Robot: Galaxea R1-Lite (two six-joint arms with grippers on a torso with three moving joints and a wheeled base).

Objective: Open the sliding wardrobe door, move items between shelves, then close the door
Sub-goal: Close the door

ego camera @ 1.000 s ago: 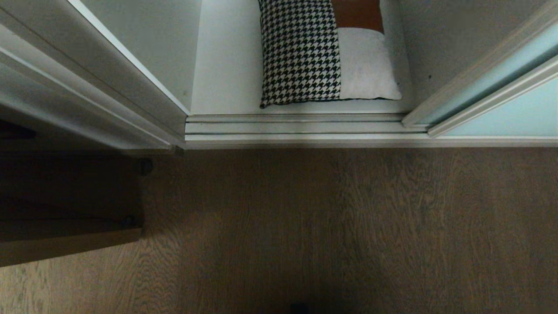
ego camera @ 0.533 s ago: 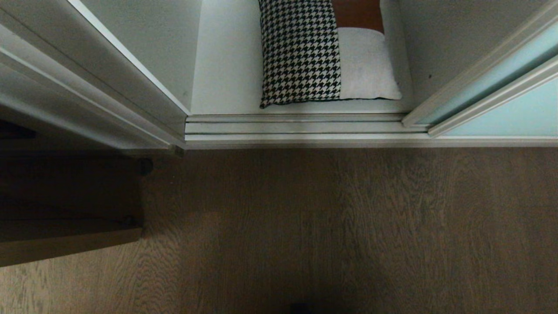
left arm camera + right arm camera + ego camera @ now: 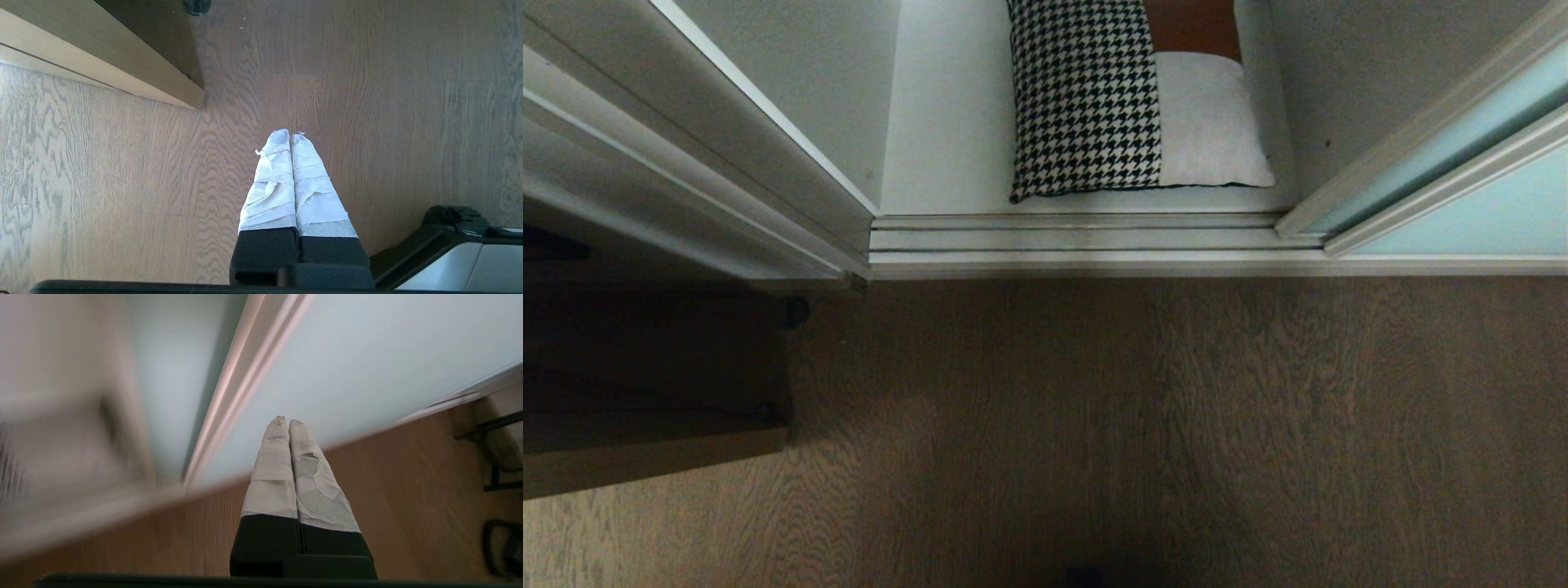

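Our left gripper [image 3: 290, 134] hangs over the wood floor [image 3: 367, 102], taped fingers pressed together, holding nothing. On the wardrobe's bottom shelf [image 3: 947, 122] lies the houndstooth cushion [image 3: 1127, 98], behind the floor track [image 3: 1078, 239]. Sliding wardrobe door [image 3: 1462, 220] stands slid right. Our right gripper [image 3: 284, 421] points at its glass, fingers together, empty.

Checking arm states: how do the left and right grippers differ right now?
The left gripper points at bare wood floor; the right gripper points at the aqua sliding wardrobe door. The left's tape wrap looks intact; the right's is torn. Both are shut, holding nothing.
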